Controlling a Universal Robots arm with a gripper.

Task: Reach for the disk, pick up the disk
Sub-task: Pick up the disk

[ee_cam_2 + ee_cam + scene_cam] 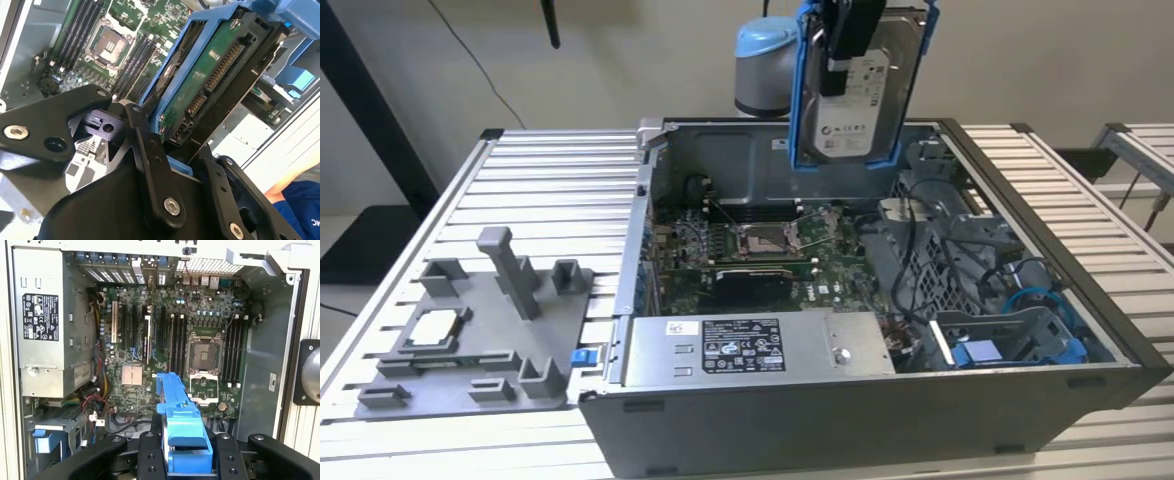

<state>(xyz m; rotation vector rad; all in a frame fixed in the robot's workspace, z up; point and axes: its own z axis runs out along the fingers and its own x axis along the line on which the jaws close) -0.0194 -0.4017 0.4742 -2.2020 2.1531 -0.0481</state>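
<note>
The disk (pixel 861 95), a silver-grey drive with a white label in a bright blue frame, hangs upright above the open computer case (pixel 1067 290), over its back part. My gripper (pixel 843 38) is shut on the disk's upper end. In the second wrist view the disk's (pixel 210 75) green circuit side and connectors face the camera, with my black fingers (pixel 150 150) clamped on its blue frame. In the first wrist view the blue frame (pixel 181 425) stands edge-on between my fingers (pixel 150 455), high over the motherboard (pixel 200 325).
Inside the case lie the motherboard (pixel 747 250), a grey power supply box (pixel 740 345) with a black-and-white label, and blue-edged drive bays (pixel 1001 345). A grey fixture (pixel 474 330) holding a small silvery chip sits on the slatted table (pixel 547 190). A person's arm in a blue sleeve (pixel 295 205) is nearby.
</note>
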